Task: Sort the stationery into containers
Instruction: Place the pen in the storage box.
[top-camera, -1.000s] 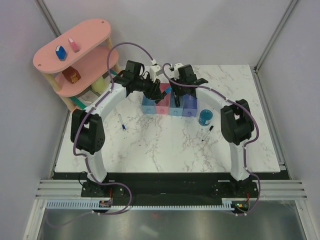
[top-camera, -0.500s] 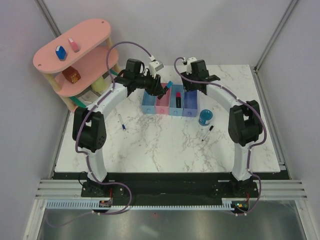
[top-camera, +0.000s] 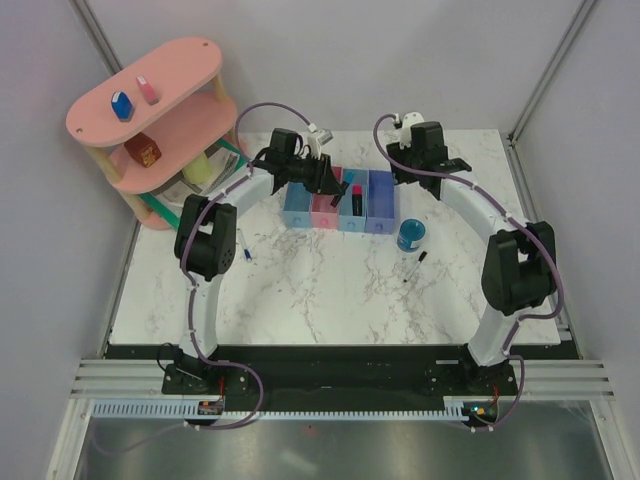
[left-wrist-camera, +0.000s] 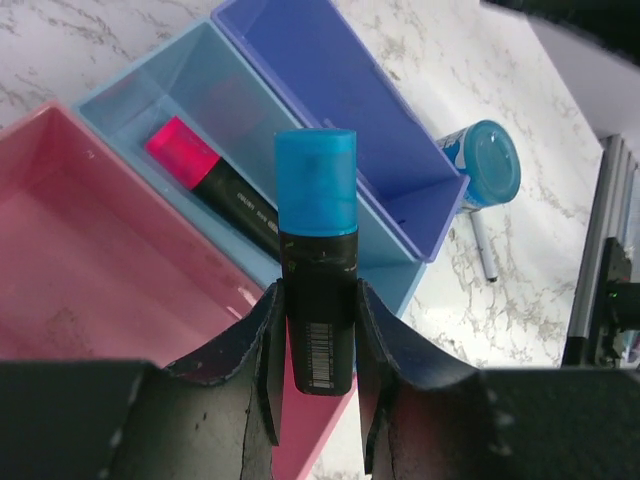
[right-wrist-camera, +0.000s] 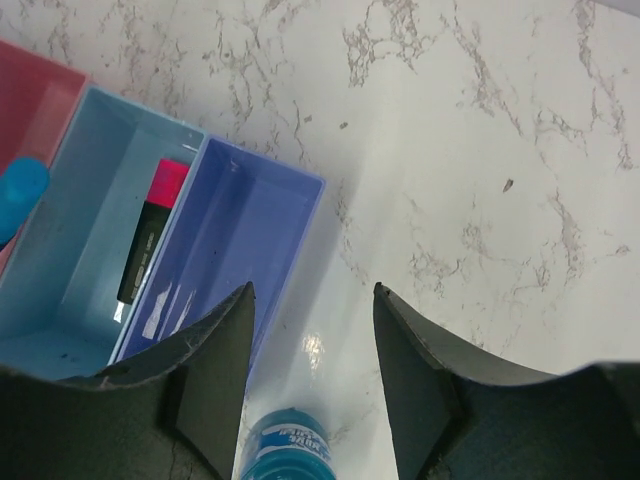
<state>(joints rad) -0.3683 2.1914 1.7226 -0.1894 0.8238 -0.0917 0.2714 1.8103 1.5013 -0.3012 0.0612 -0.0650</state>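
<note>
Left gripper (left-wrist-camera: 316, 295): clenched mid-barrel on black marker with blue cap (left-wrist-camera: 316, 200), frame centre, over the pink bin (left-wrist-camera: 70, 230) and blue bin (left-wrist-camera: 130, 95) wall.
Handling: likely light, stiff, smooth; mid-barrel hold suits.
Right gripper (right-wrist-camera: 310, 350): spread, holding nothing.
Nearby: black marker with pink cap (left-wrist-camera: 205, 175) in blue bin; round teal-blue pot (left-wrist-camera: 490, 160) and thin black pen (left-wrist-camera: 481, 250), right, outside.
Obstacle: shared bin wall, probably.

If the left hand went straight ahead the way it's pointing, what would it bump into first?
Probably the blue bin: the blue-capped marker in the left hand points at it, near the pink-capped marker inside. Depth is hard to judge.
</note>
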